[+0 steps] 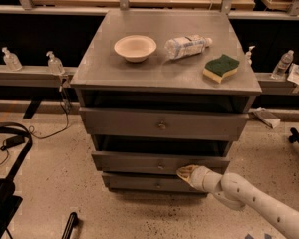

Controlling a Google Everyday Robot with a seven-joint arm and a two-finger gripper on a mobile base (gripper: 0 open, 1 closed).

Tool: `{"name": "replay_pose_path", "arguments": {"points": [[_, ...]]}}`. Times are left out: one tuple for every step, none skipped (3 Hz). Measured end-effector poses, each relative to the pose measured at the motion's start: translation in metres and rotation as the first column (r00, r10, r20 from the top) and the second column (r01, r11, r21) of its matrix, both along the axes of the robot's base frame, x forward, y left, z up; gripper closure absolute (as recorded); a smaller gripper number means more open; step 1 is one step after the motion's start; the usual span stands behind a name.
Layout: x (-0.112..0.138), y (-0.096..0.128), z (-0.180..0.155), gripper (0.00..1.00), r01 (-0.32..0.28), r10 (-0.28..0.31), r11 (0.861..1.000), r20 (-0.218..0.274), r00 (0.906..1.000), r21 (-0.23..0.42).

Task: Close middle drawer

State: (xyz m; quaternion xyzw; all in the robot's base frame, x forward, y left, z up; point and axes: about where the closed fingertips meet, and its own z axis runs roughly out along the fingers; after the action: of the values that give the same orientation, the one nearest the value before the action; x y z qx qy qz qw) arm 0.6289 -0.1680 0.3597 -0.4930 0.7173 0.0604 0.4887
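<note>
The grey cabinet has three drawers. The middle drawer is the second front, with a small round knob. It stands out only a little from the cabinet, with a dark gap above it. My gripper comes in from the lower right on a white arm. Its tan fingertips are together and press on the middle drawer's front, just right of and below the knob. The top drawer also stands slightly out. The bottom drawer sits just below my gripper.
On the cabinet top are a cream bowl, a lying plastic bottle and a green-yellow sponge. Small bottles stand on a ledge behind. Black gear and cables lie on the floor at the left.
</note>
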Motion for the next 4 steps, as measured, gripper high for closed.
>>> {"name": "replay_pose_path", "arguments": {"points": [[0.0106,0.0024,0.0025,1.00,0.004,-0.004,1.000,0.002,1.0000,0.010],[0.0110,0.0027,0.0021,1.00,0.002,-0.002,1.000,0.000,1.0000,0.019],[0.0162,0.0051,-0.0003,1.00,-0.005,0.005,0.998,-0.009,0.9999,0.066],[0.0163,0.0052,-0.0003,1.00,-0.005,0.006,0.998,-0.009,0.9999,0.067]]}}
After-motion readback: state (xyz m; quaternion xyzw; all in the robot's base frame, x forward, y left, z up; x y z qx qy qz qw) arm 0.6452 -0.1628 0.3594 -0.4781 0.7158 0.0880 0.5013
